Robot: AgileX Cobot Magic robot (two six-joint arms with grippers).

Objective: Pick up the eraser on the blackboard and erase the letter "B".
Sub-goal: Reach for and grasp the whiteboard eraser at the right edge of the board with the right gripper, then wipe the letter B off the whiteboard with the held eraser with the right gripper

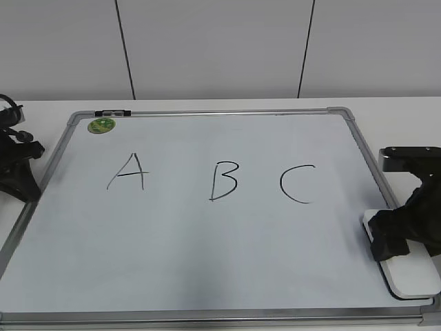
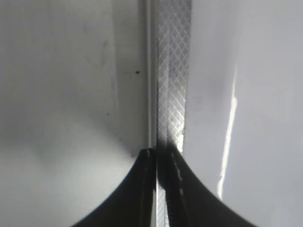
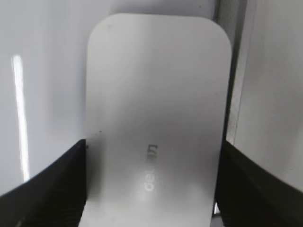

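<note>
The blackboard (image 1: pixel 207 255) is a white dry-erase board lying flat, with a black "A" (image 1: pixel 127 172), the letter "B" (image 1: pixel 224 181) in the middle and a "C" (image 1: pixel 298 185). The white eraser (image 1: pixel 413 279) lies at the board's near right corner. My right gripper (image 1: pixel 394 241) sits over the eraser's far end. In the right wrist view its fingers (image 3: pixel 154 184) press both long sides of the eraser (image 3: pixel 156 85), whose grey lettering faces up. My left gripper (image 1: pixel 17 165) is at the board's left edge, shut and empty, over the metal frame (image 2: pixel 173 71), as the left wrist view (image 2: pixel 161 158) shows.
A round green magnet (image 1: pixel 101 125) sits at the board's far left corner, next to a small black clip on the frame (image 1: pixel 112 112). The board's right frame (image 3: pixel 236 71) runs beside the eraser. A white wall stands behind the table.
</note>
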